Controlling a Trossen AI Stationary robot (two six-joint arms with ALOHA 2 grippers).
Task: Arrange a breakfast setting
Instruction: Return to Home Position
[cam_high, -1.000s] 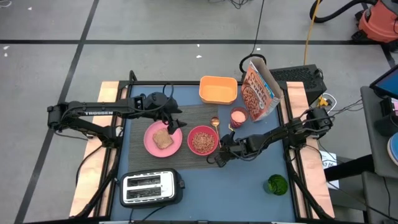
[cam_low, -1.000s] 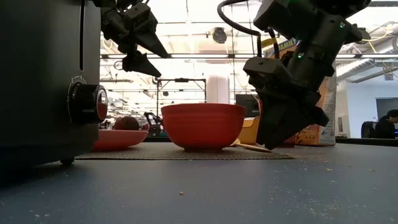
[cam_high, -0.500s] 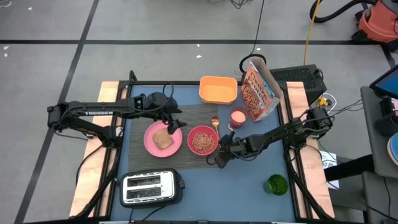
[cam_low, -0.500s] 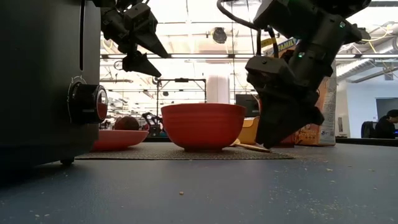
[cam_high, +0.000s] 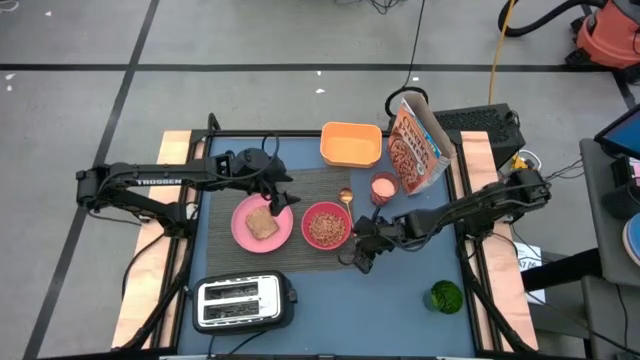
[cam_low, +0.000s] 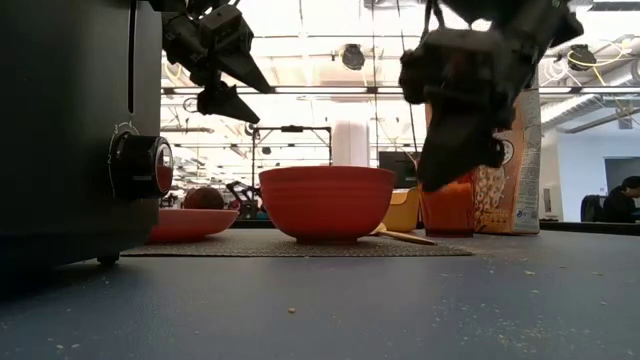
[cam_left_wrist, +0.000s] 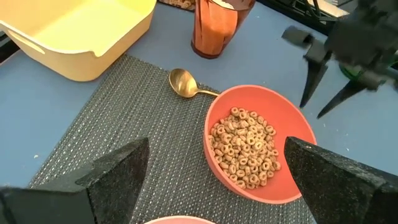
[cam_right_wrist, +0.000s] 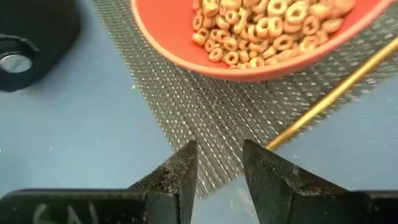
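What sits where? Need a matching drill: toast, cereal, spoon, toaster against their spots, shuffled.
Things:
1. toast slice
2. cereal rings
3. gold spoon
4. toaster

Places:
A. in the pink bowl
B. on the blue table, off the mat
C. on the pink plate
D. on the grey placemat, beside the bowl

Pairs: 1-C, 2-A, 3-D, 4-B

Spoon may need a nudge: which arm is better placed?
Right, probably. The right gripper hangs by the gold spoon, fingers open; the left gripper is by the pink plate, the pink bowl between it and the spoon.
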